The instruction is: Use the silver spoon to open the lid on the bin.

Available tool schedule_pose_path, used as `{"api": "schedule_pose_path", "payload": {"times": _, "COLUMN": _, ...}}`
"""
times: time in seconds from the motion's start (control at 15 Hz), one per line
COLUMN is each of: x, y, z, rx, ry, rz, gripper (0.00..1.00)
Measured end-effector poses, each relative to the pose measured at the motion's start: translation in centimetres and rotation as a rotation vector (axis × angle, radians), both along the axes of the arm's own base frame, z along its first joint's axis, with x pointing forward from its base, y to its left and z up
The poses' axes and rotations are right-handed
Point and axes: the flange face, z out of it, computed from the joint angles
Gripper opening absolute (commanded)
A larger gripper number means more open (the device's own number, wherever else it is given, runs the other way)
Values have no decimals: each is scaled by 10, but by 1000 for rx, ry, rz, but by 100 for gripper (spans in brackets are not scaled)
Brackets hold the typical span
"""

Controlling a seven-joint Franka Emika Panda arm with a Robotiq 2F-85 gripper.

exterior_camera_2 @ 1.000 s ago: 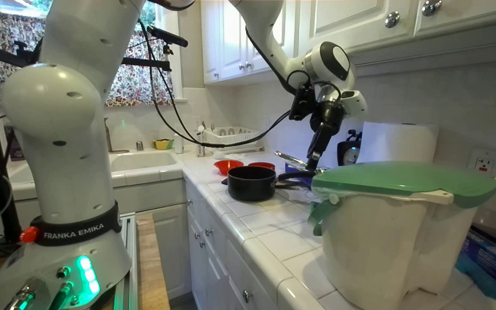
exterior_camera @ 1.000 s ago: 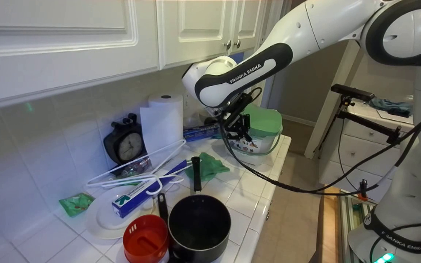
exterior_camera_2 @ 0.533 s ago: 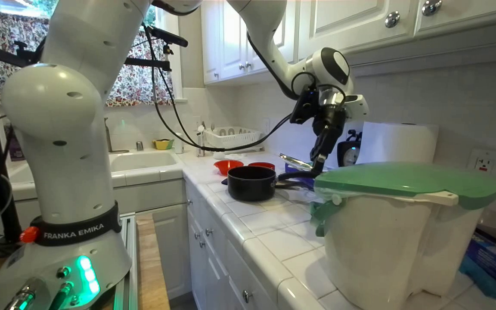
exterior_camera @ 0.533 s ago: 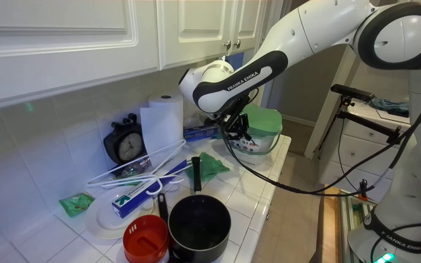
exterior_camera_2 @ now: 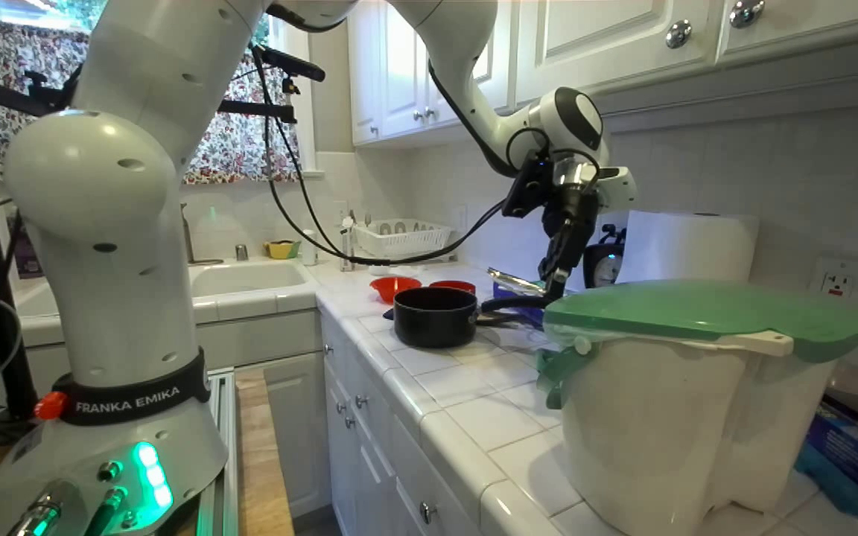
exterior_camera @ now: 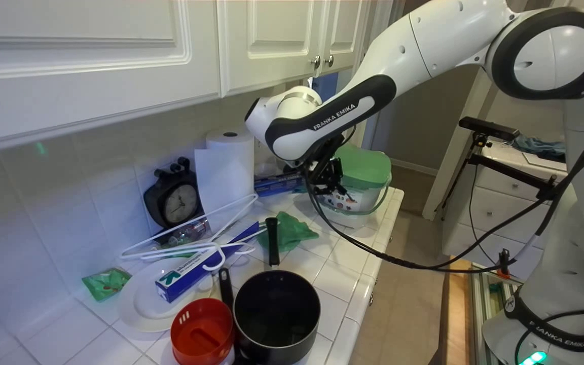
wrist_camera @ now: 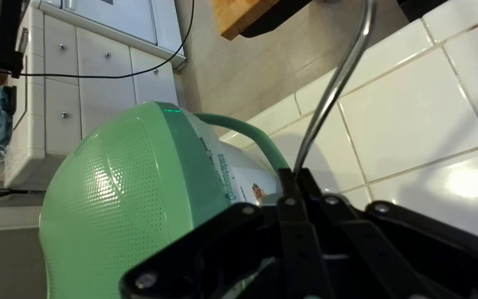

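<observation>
My gripper (wrist_camera: 295, 171) is shut on the silver spoon (wrist_camera: 326, 104). Its bent, shiny metal length points up and away from the bin in the wrist view. The bin (exterior_camera_2: 645, 417) is a whitish tub at the counter's far end. The green lid (wrist_camera: 118, 187) lies on top of it. The fingertips are beside the bin's printed side, near the green handle (wrist_camera: 247, 128). In an exterior view the gripper (exterior_camera_2: 553, 286) hangs just past the lid's left edge, with the spoon (exterior_camera_2: 516, 281) sticking out to the left. Whether anything touches the bin cannot be told.
A black pot (exterior_camera: 277, 314), red bowl (exterior_camera: 202, 329), foil box (exterior_camera: 195, 268) and white hangers (exterior_camera: 180, 248) occupy the counter. A paper towel roll (exterior_camera: 231, 172) stands by the wall. Cabinets (exterior_camera: 277, 40) hang above, close to the arm. The counter's edge (exterior_camera: 373, 263) runs alongside.
My gripper has moved a little, carrying the spoon along, rightward in an exterior view. The bin has shifted slightly to the right there. The lid still lies on it.
</observation>
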Motion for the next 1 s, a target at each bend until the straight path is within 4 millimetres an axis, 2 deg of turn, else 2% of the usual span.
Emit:
{"api": "schedule_pose_path", "payload": {"times": 0.33, "x": 4, "y": 7, "z": 5, "rx": -13, "ry": -9, "rz": 23, "gripper": 4}}
{"api": "schedule_pose_path", "payload": {"times": 1.0, "x": -2, "y": 4, "z": 1, "rx": 6, "ry": 64, "rz": 45, "gripper": 4}}
